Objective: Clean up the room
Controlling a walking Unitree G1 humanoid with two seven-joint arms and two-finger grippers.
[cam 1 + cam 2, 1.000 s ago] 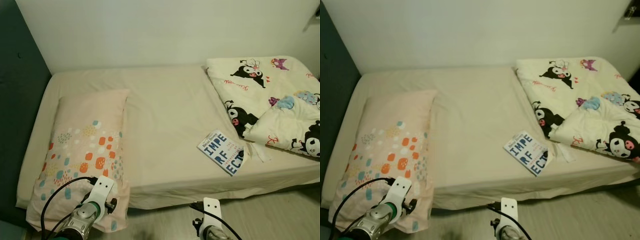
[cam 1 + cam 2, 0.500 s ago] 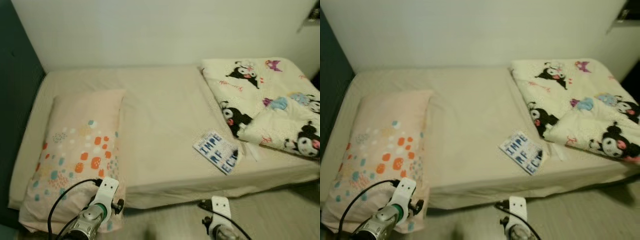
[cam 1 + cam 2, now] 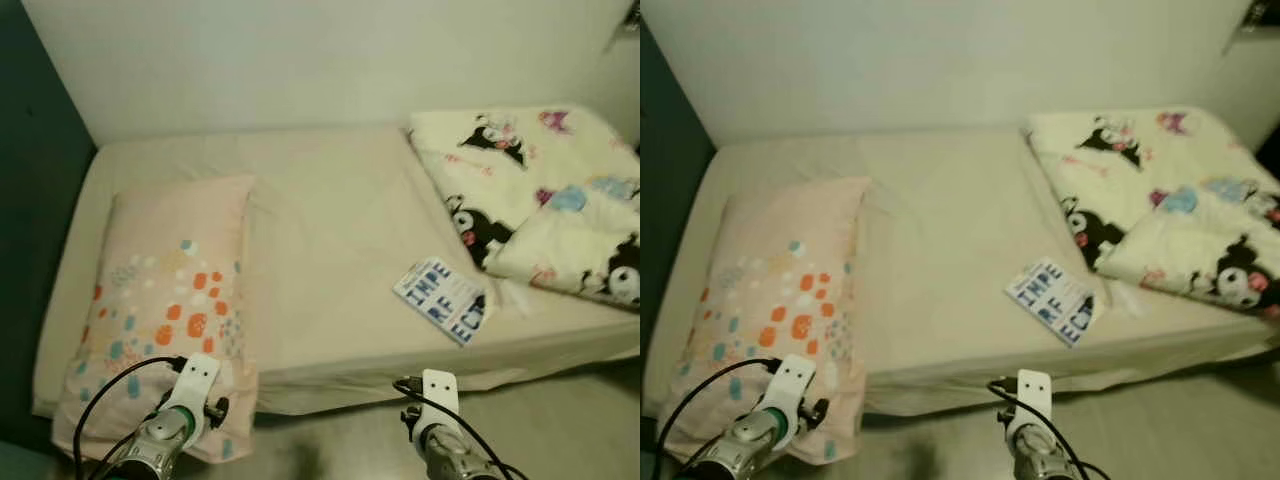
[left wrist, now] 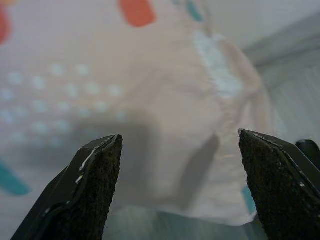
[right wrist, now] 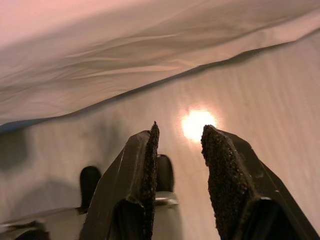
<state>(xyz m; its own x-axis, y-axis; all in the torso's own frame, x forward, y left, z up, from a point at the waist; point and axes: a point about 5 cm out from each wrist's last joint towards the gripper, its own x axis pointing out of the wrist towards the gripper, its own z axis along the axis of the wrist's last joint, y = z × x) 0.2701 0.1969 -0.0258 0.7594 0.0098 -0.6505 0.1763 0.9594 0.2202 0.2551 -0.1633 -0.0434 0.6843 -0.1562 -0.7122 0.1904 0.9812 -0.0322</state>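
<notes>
A blue and white book (image 3: 443,299) lies flat near the front edge of the bed (image 3: 330,210), beside a cream cartoon-print blanket (image 3: 540,190) bunched at the right. A pink pillow (image 3: 165,290) with orange and teal spots lies at the left, its near end hanging over the bed's edge. My left arm (image 3: 175,420) is low in front of that end; its gripper (image 4: 180,145) is open wide, facing the pillow fabric. My right arm (image 3: 435,420) hangs below the bed's front edge. Its gripper (image 5: 180,132) points at the floor, fingers slightly apart and holding nothing.
A dark panel (image 3: 40,200) stands along the left side of the bed and a pale wall (image 3: 300,60) behind it. Light wood floor (image 3: 560,420) runs along the front. The bed sheet (image 5: 150,55) hangs down just beyond the right gripper.
The head camera has shifted slightly, so the whole picture moved a little. Book, pillow and blanket keep their places on the bed, and both arms stay low.
</notes>
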